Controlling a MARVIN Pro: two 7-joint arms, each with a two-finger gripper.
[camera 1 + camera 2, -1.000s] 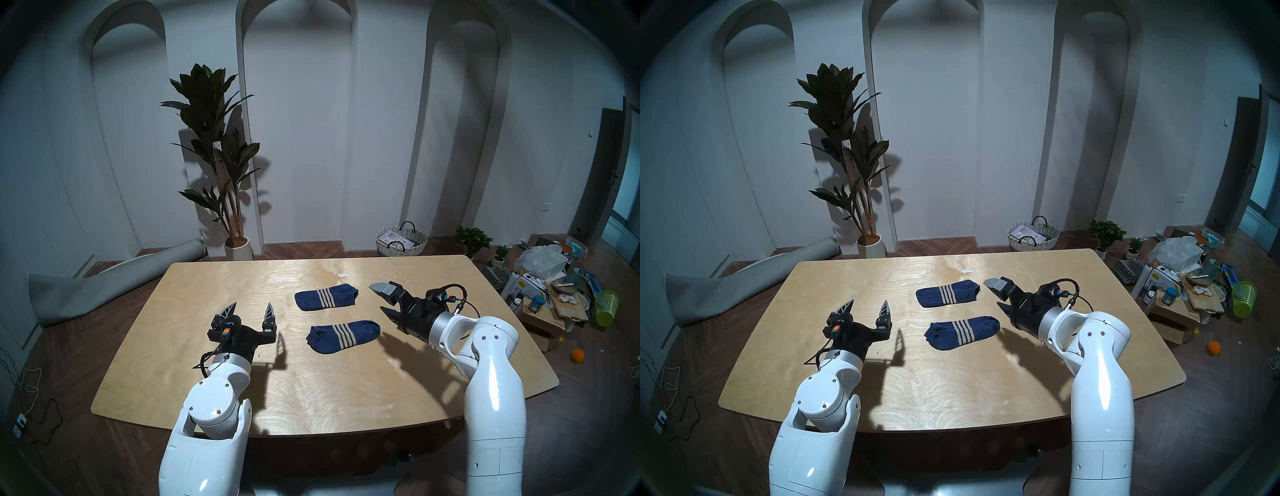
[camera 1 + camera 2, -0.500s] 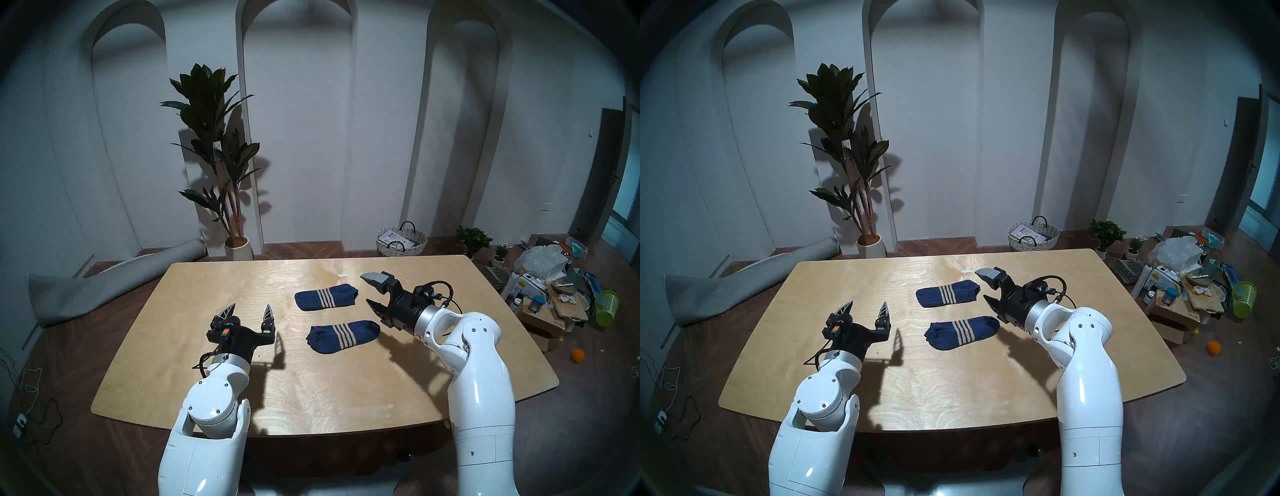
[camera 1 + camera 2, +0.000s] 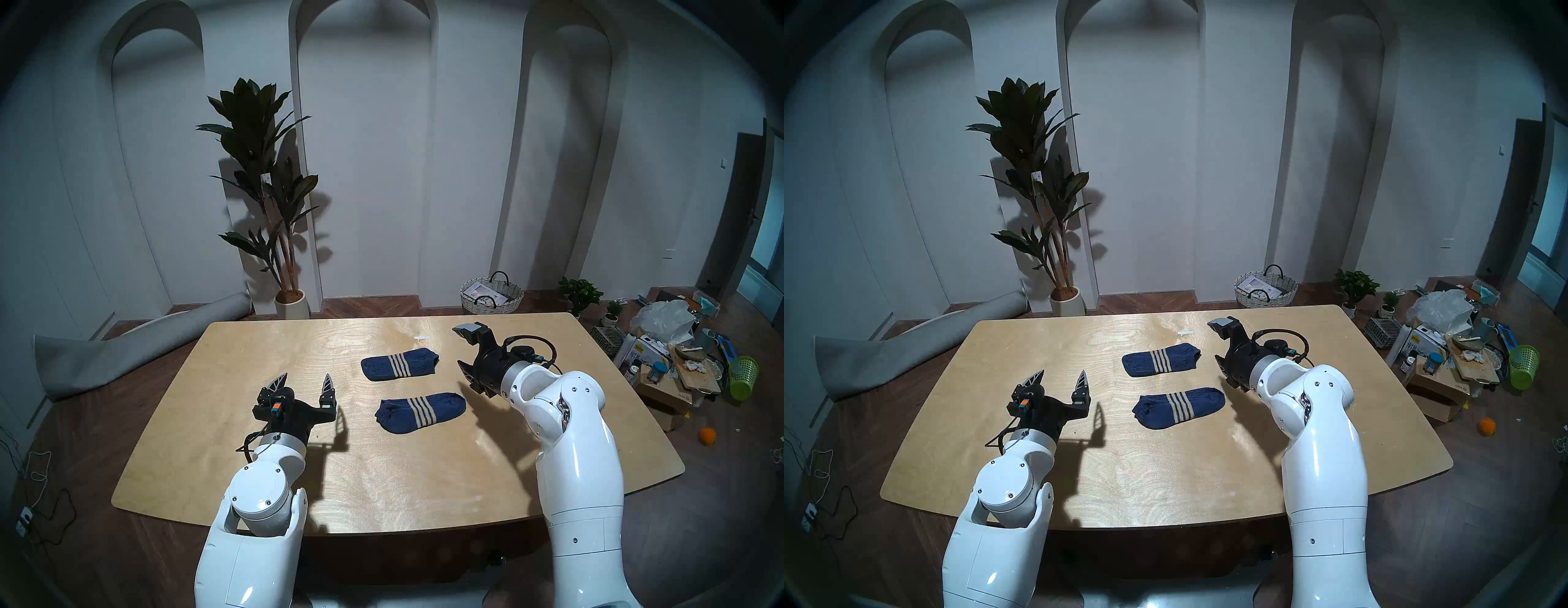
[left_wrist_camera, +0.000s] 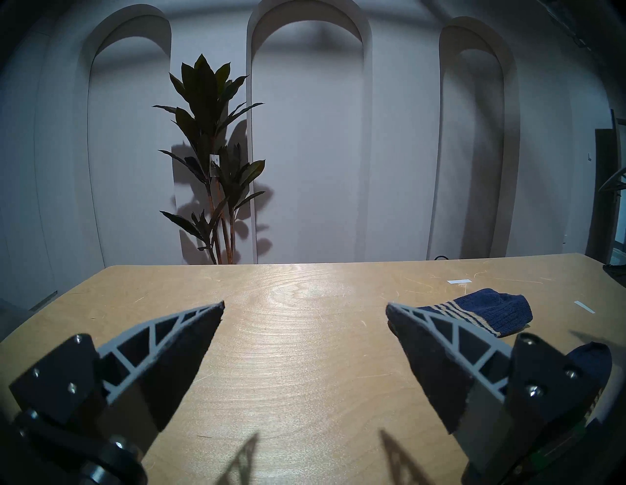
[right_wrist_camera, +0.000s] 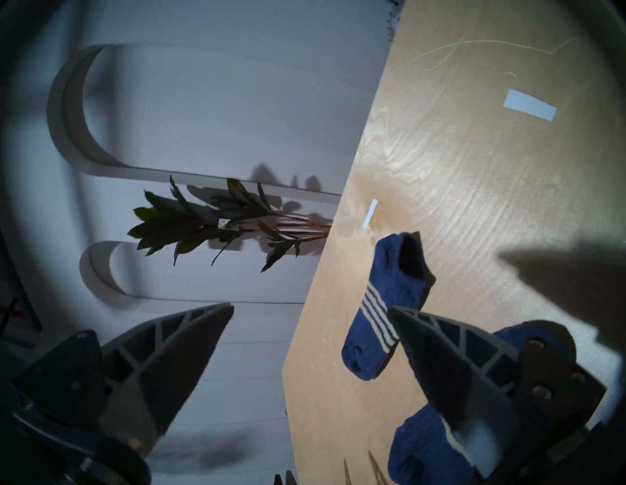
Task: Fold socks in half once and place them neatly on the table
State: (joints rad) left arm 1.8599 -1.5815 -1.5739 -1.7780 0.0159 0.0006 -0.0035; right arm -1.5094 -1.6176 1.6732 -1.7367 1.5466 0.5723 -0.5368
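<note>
Two short navy-blue knit ankle socks with beige stripes lie flat and unfolded on the pale plywood desk (image 3: 254, 467), both with their long axes running left to right: the far sock (image 3: 399, 364) and the near sock (image 3: 420, 412).

The right hand (image 3: 462, 350) hangs just beside their right-hand ends, spread wide and holding nothing — it is the nearer one. The left hand (image 3: 304, 379), equally wide and empty, is level and well apart to the left.

In the right wrist view the lower finger (image 5: 454, 365) covers much of the near sock — mostly its striped middle.
</note>
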